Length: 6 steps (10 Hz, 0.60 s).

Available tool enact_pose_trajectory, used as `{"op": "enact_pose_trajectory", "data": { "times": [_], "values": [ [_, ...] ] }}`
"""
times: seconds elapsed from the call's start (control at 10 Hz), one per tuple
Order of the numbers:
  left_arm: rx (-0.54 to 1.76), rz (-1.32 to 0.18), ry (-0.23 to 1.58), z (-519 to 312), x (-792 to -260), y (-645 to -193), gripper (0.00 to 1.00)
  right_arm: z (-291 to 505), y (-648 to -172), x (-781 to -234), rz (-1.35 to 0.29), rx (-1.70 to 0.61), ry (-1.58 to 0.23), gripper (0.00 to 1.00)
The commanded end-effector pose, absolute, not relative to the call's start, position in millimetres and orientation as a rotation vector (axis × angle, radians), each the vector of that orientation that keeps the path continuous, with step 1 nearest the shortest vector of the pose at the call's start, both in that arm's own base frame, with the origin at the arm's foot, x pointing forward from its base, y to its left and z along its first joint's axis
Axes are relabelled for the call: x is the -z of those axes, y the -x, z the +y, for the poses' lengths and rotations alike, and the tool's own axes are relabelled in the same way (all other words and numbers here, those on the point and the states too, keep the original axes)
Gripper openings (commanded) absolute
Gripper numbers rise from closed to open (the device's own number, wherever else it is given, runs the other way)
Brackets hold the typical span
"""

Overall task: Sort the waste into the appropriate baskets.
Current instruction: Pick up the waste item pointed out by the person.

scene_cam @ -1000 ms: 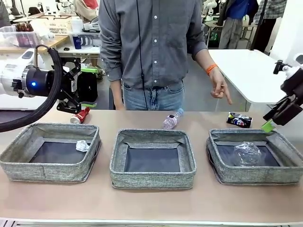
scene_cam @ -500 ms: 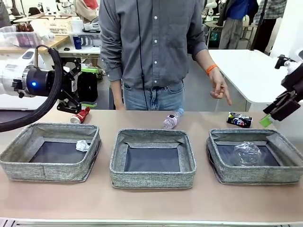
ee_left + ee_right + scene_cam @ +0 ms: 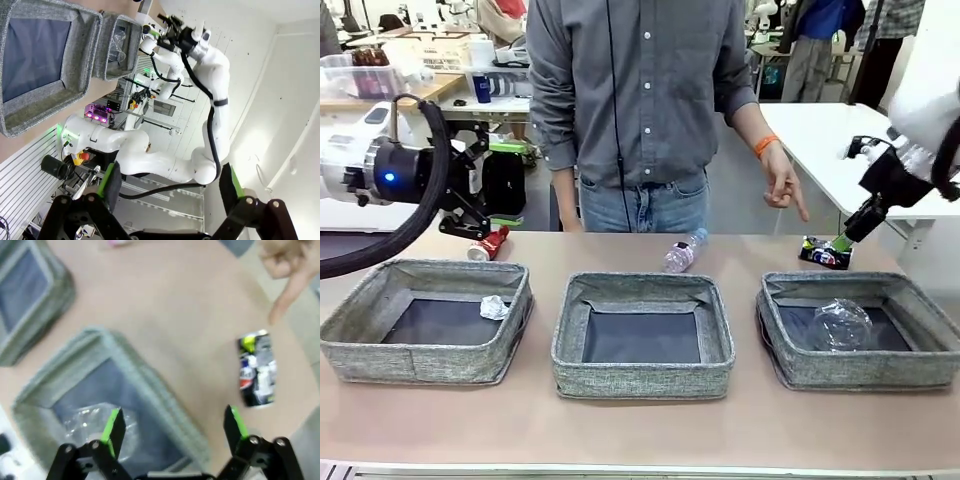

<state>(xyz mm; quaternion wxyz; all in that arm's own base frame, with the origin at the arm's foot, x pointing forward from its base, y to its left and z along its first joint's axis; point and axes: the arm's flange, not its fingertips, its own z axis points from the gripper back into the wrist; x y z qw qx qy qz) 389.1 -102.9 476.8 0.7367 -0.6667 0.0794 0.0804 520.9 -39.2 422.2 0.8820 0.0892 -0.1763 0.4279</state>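
Three grey baskets stand in a row: left (image 3: 380, 350), middle (image 3: 640, 375), right (image 3: 790, 362). A white paper ball (image 3: 493, 308) lies in the left one and a clear plastic cup (image 3: 842, 325) in the right one. Behind them on the table lie a crushed red can (image 3: 492, 243), a clear bottle (image 3: 684, 253) and a crushed dark can (image 3: 825, 254). My right gripper (image 3: 848, 232) hangs open high above the table, about over the right basket's rim, still short of the dark can. My left gripper (image 3: 470, 212) is open and holds nothing, raised near the red can.
A person stands at the far side, one hand (image 3: 782, 185) pointing down toward the dark can. The left wrist view looks sideways along the middle basket (image 3: 75, 60) toward the right arm (image 3: 200, 45). Bare table lies in front of the baskets.
My right gripper has swung left and away from the right basket's far right corner, toward the dark can, still well above the table. The left arm has stayed still.
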Motion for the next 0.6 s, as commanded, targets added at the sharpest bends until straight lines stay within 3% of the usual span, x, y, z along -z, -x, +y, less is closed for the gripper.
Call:
{"op": "enact_pose_trajectory", "data": {
  "times": [0.0, 0.2, 0.3, 0.5],
  "values": [
    [-0.178, 0.174, 1.456, -103, -479, -388, 1.00, -56, -561, -413, -0.441, -0.983, -0.109, 1.00],
    [-0.178, 0.174, 1.456, -103, -479, -388, 1.00, -71, -576, -404, -0.499, -0.856, -0.152, 1.00],
    [-0.178, 0.174, 1.456, -103, -479, -388, 1.00, -53, -566, -405, -0.398, -0.946, -0.099, 1.00],
    [-0.178, 0.174, 1.456, -103, -479, -388, 1.00, -65, -577, -401, -0.429, -0.903, -0.105, 1.00]
  ]
}}
